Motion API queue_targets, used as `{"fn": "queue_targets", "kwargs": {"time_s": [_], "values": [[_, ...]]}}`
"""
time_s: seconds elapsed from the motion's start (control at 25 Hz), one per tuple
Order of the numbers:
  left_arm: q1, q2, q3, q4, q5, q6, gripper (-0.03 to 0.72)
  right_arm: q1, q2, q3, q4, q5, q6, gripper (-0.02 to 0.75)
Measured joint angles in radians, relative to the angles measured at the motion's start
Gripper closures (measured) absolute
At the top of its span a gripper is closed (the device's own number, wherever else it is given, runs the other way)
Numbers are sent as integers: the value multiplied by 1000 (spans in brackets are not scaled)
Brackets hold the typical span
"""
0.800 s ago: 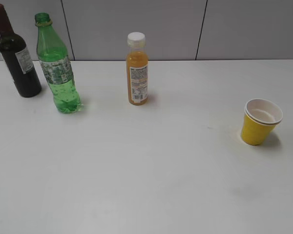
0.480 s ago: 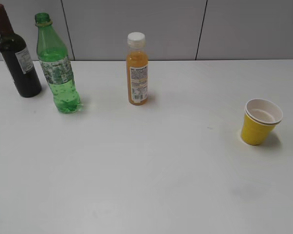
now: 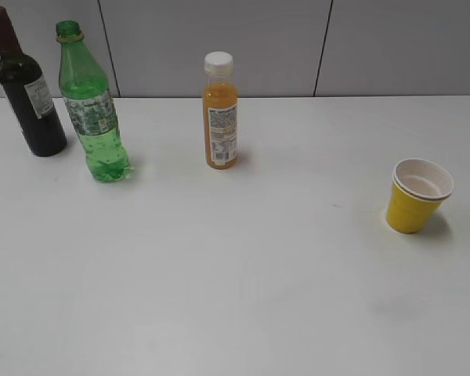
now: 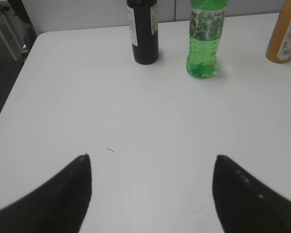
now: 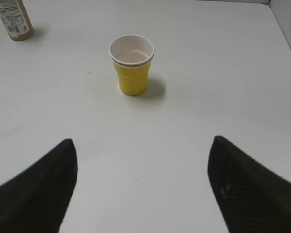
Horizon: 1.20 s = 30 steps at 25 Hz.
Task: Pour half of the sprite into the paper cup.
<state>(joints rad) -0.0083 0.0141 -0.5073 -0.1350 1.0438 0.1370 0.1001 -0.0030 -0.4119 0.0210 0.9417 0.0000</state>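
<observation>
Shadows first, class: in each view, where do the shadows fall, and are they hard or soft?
Exterior view: soft, short shadows lie right of the sprite and paper cup. Left wrist view: hardly any shadow under the sprite; the table looks evenly lit. Right wrist view: a soft shadow sits right of the paper cup.

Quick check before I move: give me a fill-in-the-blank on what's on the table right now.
1. The sprite stands between the wine bottle and the ____ bottle.
2. The paper cup is ____ in colour outside.
3. The left gripper is ____, holding nothing.
4. The orange juice bottle has a ____ cap.

Missing words: orange juice; yellow; open; white
</observation>
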Motion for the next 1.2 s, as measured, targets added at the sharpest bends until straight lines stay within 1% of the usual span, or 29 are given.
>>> {"fn": "queue_targets", "kwargs": {"time_s": [0.08,0.16,0.6,0.76,0.96,1.2], "values": [[0,0,0,0,0,0,99,0,0,0,0,0,0,76],[0,0,0,0,0,0,99,0,0,0,0,0,0,62],[0,0,0,0,0,0,99,0,49,-17,0,-45,0,61],[0,0,0,0,0,0,99,0,99,-24,1,-184,-51,64],[0,0,0,0,0,0,99,0,204,-22,17,-307,-65,73],[0,0,0,0,0,0,99,0,326,24,105,-497,-116,94]]}}
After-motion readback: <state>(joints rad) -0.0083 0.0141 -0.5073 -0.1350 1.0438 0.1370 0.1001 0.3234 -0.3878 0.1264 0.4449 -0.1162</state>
